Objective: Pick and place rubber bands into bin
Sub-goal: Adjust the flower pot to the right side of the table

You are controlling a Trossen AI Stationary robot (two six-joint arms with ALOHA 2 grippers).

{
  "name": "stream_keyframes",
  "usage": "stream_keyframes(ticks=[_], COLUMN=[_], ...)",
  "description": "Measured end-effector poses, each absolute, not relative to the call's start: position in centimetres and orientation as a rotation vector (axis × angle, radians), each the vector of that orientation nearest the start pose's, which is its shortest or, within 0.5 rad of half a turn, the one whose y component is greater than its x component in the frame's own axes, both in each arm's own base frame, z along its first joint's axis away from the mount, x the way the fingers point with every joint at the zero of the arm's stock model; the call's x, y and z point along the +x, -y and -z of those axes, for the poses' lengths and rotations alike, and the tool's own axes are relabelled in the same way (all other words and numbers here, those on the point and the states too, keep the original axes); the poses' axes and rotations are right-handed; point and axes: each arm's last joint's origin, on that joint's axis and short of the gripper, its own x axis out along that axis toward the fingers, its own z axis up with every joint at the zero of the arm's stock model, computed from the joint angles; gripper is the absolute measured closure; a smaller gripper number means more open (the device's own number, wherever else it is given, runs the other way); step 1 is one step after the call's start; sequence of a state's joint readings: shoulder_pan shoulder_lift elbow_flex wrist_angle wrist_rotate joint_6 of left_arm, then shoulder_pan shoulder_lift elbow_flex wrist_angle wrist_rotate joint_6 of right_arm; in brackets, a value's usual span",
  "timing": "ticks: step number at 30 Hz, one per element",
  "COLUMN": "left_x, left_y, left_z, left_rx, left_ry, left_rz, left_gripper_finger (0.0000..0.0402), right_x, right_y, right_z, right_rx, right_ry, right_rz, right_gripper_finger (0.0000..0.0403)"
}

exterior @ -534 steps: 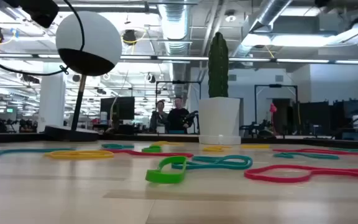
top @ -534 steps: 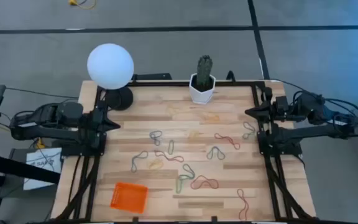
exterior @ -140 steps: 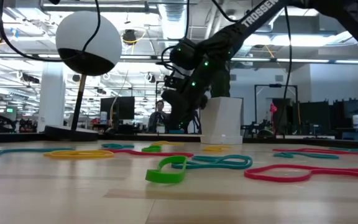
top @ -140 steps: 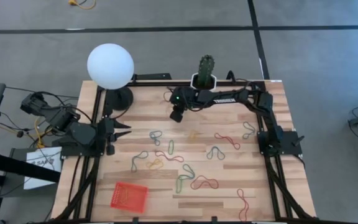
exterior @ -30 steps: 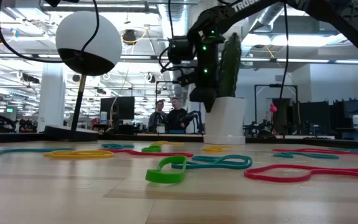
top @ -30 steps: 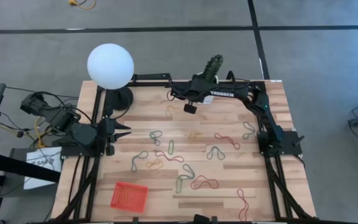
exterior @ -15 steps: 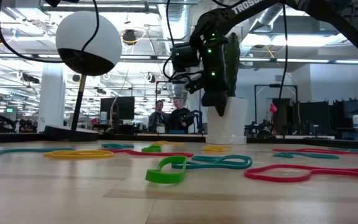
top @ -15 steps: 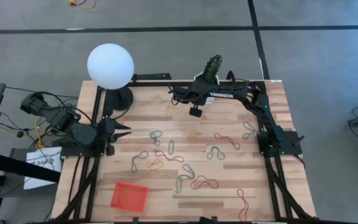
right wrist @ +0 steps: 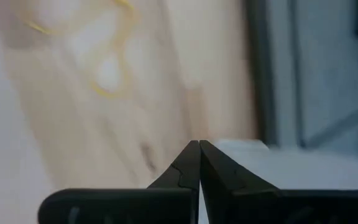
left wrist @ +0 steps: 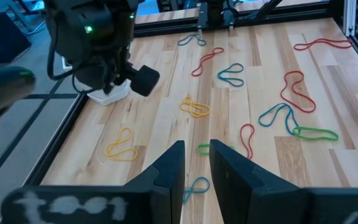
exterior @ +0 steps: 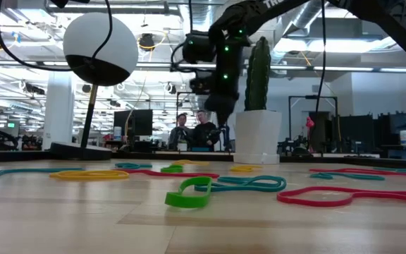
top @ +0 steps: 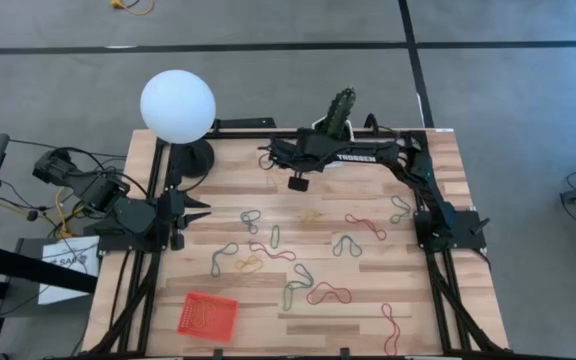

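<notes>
right gripper: (top: 295,183) hangs above the far part of the table (top: 368,300), just beside the white pot (exterior: 257,137) with the cactus (exterior: 258,63); its fingers (right wrist: 191,163) are pressed together with nothing between them
right arm: stretched along the far edge toward the left side, wrist bent down, clear of the wood in the low view
left gripper: (left wrist: 196,163) waits at the left edge near the lamp (top: 177,106), fingers a little apart and gripping nothing, pointing in across the table
rubber bands: (top: 298,270) scattered flat over the middle and right of the table, nearer than the right gripper; a yellow one (left wrist: 120,145) lies right by it
band directions: loops lie at mixed angles with no common long axis; the red one (top: 365,225) runs diagonally
bin: (top: 207,314) at the near left corner, sitting flat and slightly skewed to the table edge, far from both grippers
</notes>
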State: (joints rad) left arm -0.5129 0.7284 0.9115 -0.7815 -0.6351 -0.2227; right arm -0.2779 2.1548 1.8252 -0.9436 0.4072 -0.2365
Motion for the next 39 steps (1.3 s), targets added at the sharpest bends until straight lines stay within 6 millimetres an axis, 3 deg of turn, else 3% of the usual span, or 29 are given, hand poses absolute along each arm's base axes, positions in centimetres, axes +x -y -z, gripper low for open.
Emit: stream_keyframes(ticks=[4, 16, 30, 39], left_x=[12.0, 12.7, 14.2, 14.3], left_y=[4.8, 5.2, 6.1, 6.2], left_z=[-33.1, -32.6, -31.6, -31.5], left_rx=[0.108, 0.126, 0.181, 0.187], left_ry=[-0.486, -0.531, -0.602, -0.609], left_rz=[-0.173, -0.153, -0.159, -0.158], left_gripper_finger=[0.0336, 0.0336, 0.0336, 0.0336], right_x=[42.5, 40.6, 39.5, 38.7], right_y=[13.7, 17.6, 18.4, 17.7], right_z=[-20.8, -20.3, -20.0, -19.8], right_rx=[-0.266, -0.156, -0.127, -0.092], right_ry=[-1.357, -1.406, -1.481, -1.576], right_rz=[0.393, 0.453, 0.469, 0.462], right_gripper_finger=[0.0403, 0.0403, 0.0403, 0.0403])
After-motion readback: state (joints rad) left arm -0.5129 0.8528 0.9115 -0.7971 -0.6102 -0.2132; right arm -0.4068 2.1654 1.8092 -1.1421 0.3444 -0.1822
